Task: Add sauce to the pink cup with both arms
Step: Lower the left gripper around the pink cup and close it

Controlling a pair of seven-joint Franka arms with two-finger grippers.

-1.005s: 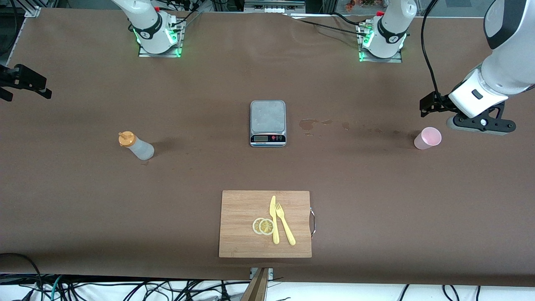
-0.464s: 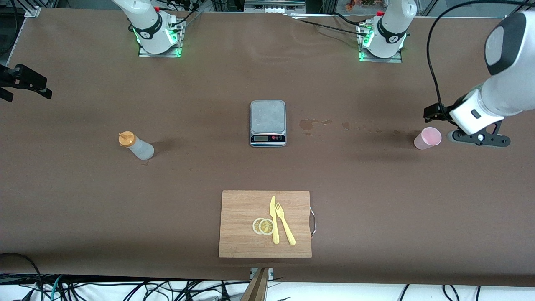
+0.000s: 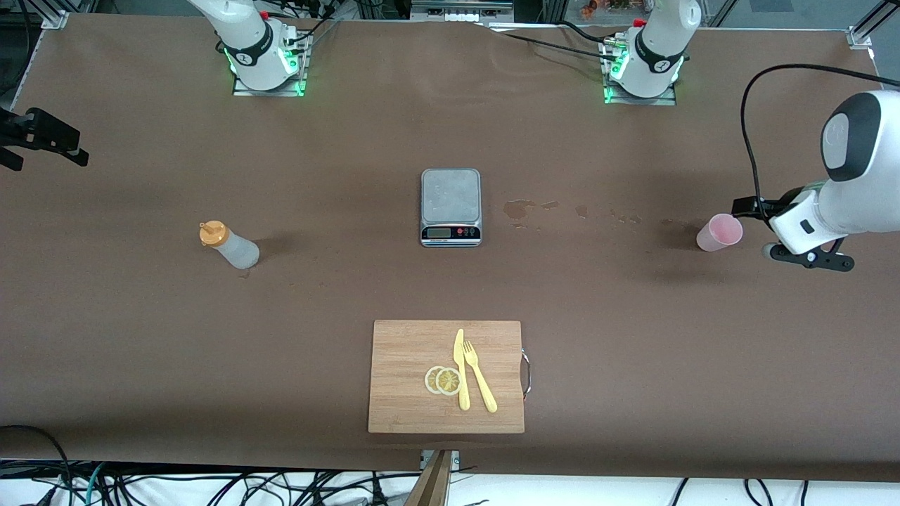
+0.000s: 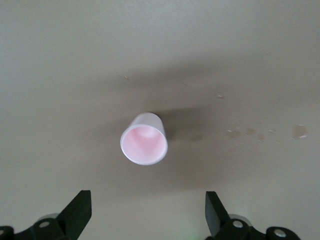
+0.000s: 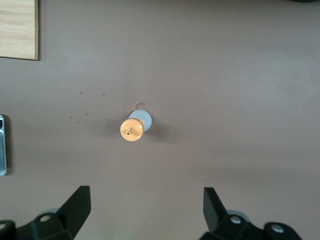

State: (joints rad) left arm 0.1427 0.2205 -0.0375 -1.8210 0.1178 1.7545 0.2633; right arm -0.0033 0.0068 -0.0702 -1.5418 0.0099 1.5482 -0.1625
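Observation:
The pink cup (image 3: pixel 720 232) stands upright and looks empty, near the left arm's end of the table. My left gripper (image 3: pixel 808 254) hangs well above the table near it, toward that table end, not touching. In the left wrist view the cup (image 4: pixel 144 145) lies ahead of the open, empty left gripper (image 4: pixel 148 220). The sauce bottle (image 3: pixel 228 246), whitish with an orange cap, stands toward the right arm's end. In the right wrist view the bottle (image 5: pixel 132 127) lies below and ahead of the open, empty right gripper (image 5: pixel 145 215), which is high up at the view's edge (image 3: pixel 42 137).
A grey kitchen scale (image 3: pixel 451 204) sits mid-table. A wooden cutting board (image 3: pixel 408 379) nearer the front camera carries lemon slices (image 3: pixel 443 380), a yellow knife and a fork. Dried stains (image 3: pixel 519 208) mark the table between scale and cup.
My left arm has come down and moved toward the front camera, ending still well above the table near the pink cup. The right arm, bottle and cup have not moved.

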